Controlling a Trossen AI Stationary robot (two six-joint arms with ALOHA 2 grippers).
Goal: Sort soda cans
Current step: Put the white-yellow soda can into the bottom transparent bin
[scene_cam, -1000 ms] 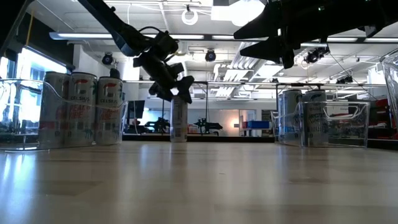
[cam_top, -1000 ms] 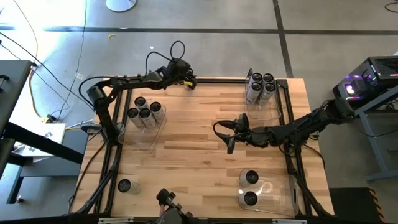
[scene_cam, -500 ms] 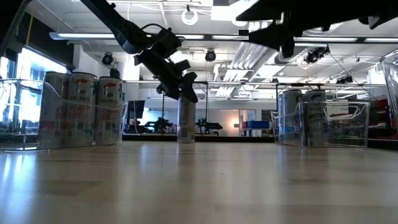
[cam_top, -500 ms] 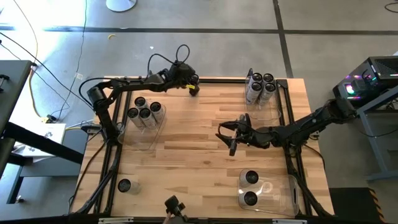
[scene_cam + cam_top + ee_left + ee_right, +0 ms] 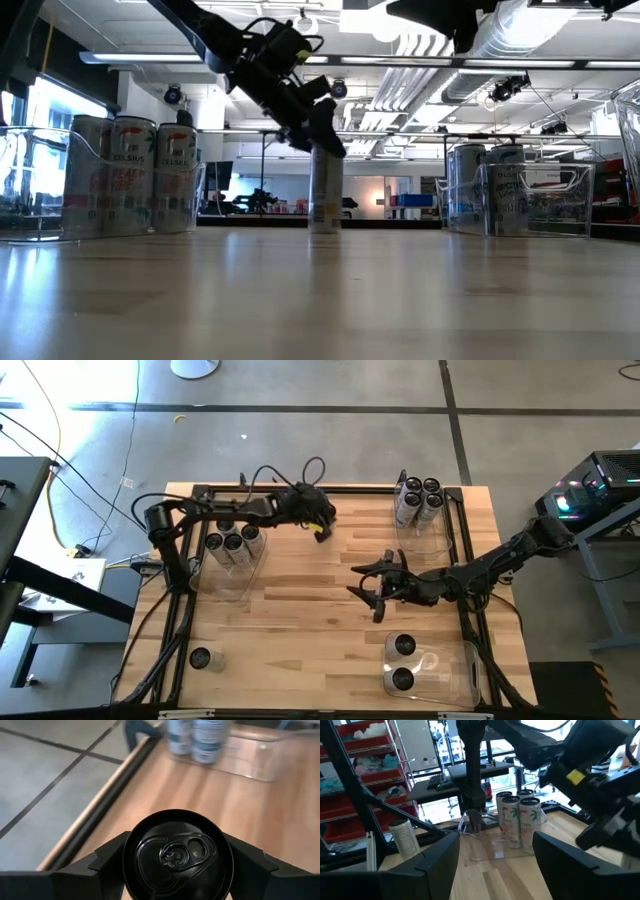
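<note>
Left claw point(image 5: 322, 523) grips one soda can point(image 5: 324, 190) by its top, standing upright on the wooden surface point(image 5: 300, 610) near the far edge, between the left bin's cans point(image 5: 233, 540) and the far right bin's cans point(image 5: 418, 498). Right claw point(image 5: 372, 589) hovers open and empty over bare mid-surface; two more cans point(image 5: 402, 660) sit in the near right bin, a single one point(image 5: 200, 658) at the near left corner. Grey floor point(image 5: 330, 420) lies beyond the far edge.

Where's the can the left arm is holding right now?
In the high view, the can sits in the left gripper near the table's far edge, roughly mid-width, between the left bin and the far-right bin.
</note>
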